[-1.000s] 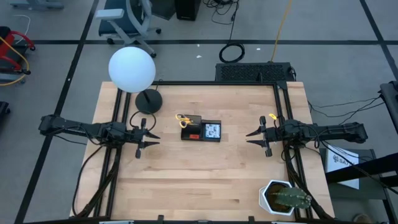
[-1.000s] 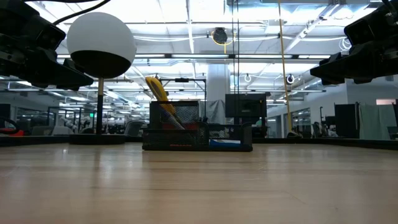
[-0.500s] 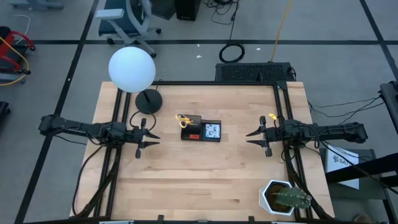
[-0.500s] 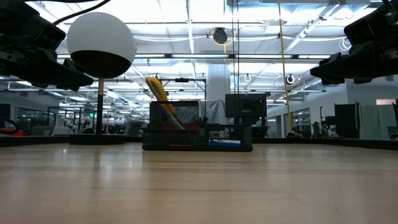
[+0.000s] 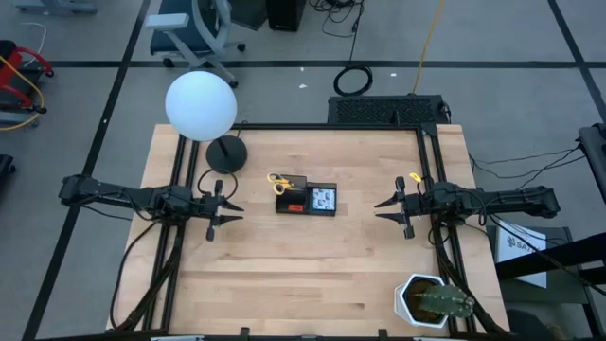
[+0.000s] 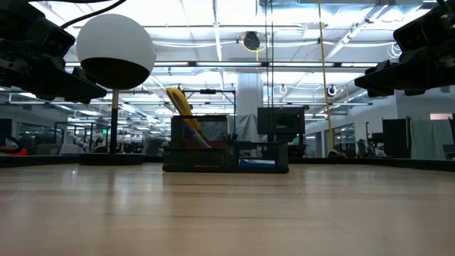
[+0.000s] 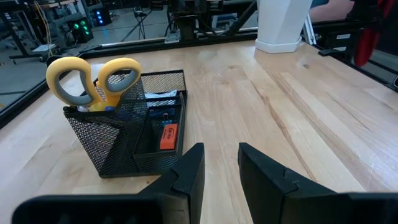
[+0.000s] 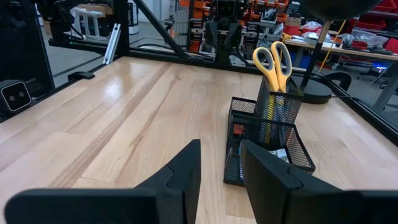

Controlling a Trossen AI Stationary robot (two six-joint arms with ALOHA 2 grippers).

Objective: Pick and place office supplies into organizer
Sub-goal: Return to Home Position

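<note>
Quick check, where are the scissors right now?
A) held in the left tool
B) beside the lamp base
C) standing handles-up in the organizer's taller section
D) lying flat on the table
C: the scissors stand handles-up in the taller mesh section of the organizer.

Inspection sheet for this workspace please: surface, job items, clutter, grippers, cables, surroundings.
Surface: wooden table, no loose supplies seen.
Job's things: scissors upright in the taller section of the organizer; red piece in a lower compartment.
Clutter: globe lamp, potted cactus on the table.
Grippers: left gripper and right gripper open, empty, flanking the organizer, apart from it.
Cables: coil on the floor beyond the table.
Surroundings: office chair.
</note>
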